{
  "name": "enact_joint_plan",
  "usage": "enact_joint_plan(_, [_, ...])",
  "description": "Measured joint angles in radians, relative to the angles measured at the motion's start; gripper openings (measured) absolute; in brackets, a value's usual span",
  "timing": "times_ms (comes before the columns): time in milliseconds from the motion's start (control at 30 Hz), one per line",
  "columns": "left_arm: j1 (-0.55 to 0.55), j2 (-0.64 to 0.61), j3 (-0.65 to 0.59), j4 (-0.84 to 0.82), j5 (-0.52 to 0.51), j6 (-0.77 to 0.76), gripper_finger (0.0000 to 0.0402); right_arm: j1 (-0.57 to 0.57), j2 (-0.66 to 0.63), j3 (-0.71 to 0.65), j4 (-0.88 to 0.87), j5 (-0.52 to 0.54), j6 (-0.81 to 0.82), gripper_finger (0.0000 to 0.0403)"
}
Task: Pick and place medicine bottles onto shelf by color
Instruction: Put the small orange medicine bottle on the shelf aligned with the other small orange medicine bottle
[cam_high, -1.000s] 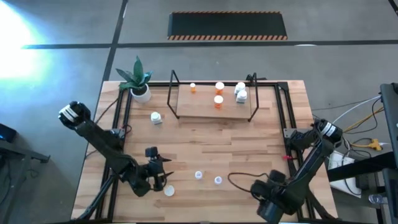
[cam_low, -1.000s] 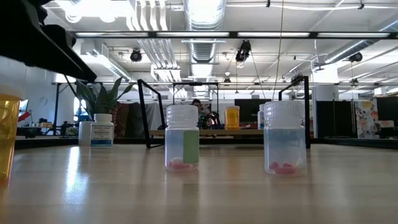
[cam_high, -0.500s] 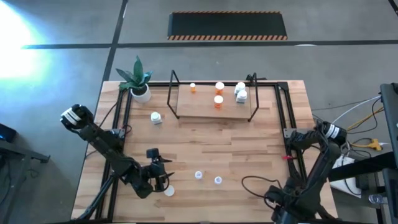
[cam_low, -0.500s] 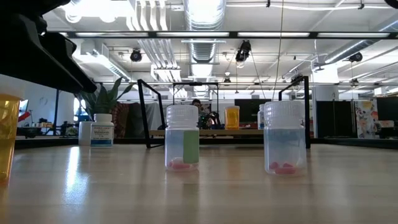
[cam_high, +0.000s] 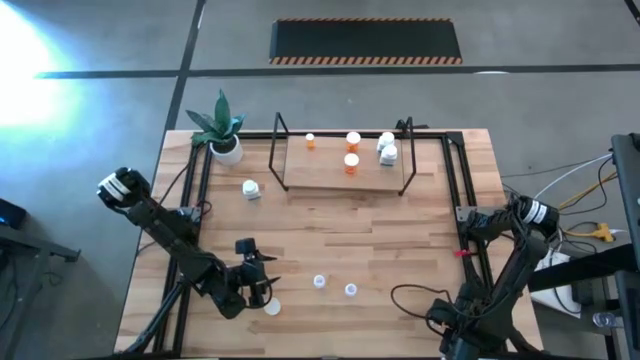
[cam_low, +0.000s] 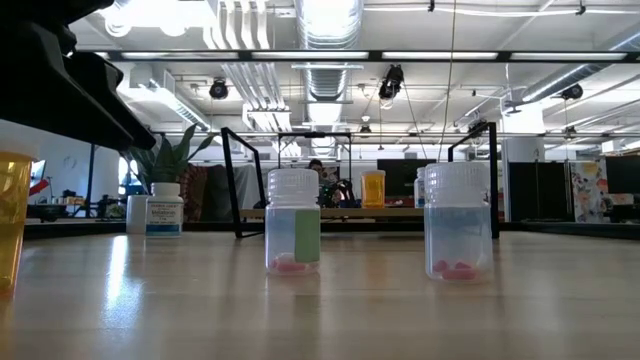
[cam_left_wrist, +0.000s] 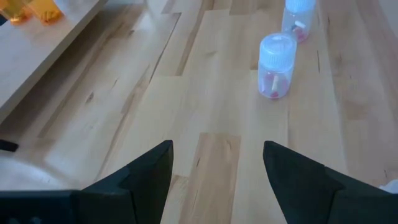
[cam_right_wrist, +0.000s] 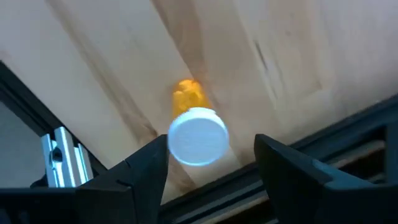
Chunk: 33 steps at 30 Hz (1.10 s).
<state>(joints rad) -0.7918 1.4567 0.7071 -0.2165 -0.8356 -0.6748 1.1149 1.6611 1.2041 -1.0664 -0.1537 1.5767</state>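
Observation:
My left gripper (cam_high: 262, 283) is open and empty low over the near left of the table; two clear bottles (cam_left_wrist: 276, 65) (cam_left_wrist: 297, 15) stand upright ahead of it. An orange bottle (cam_high: 272, 307) stands just near-side of it, also at the low view's left edge (cam_low: 12, 225). My right gripper (cam_right_wrist: 211, 155) is open above an upright orange, white-capped bottle (cam_right_wrist: 198, 135) at the near right edge; its fingers stand either side, apart from it. The arm (cam_high: 465, 325) hides that bottle from above. The shelf (cam_high: 330, 175) holds three orange and some white bottles.
A white bottle (cam_high: 250, 189) stands left of the shelf, and a potted plant (cam_high: 222, 130) at the far left corner. Black rails (cam_high: 462, 200) run along the table's sides. The tabletop between the shelf and the clear bottles (cam_high: 335, 286) is bare wood.
My right gripper has moved toward the table's near right corner and is still moving. My left arm has shifted only slightly. No bottle has moved.

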Motion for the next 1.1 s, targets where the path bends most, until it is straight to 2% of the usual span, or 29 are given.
enact_joint_plan(133, [0.000,0.000,0.000,0.004,0.000,0.000,0.0233,0.000,0.000,-0.017,0.038,0.022,-0.018,0.0202])
enact_joint_plan(467, [0.000,0.000,0.000,0.010,-0.007,0.001,0.0233,-0.008,0.000,-0.029,0.079,0.054,-0.044,0.0115])
enact_joint_plan(633, [0.005,0.000,0.000,0.019,-0.008,0.005,0.0233,-0.058,-0.003,-0.022,0.077,0.112,-0.110,0.0100])
enact_joint_plan(867, [0.016,0.000,0.000,0.024,-0.008,0.010,0.0233,-0.263,-0.004,0.057,0.077,0.201,-0.430,0.0121])
enact_joint_plan(1100, [0.042,0.000,0.000,0.025,-0.016,0.003,0.0233,-0.587,-0.004,0.167,0.077,0.235,-0.825,0.0106])
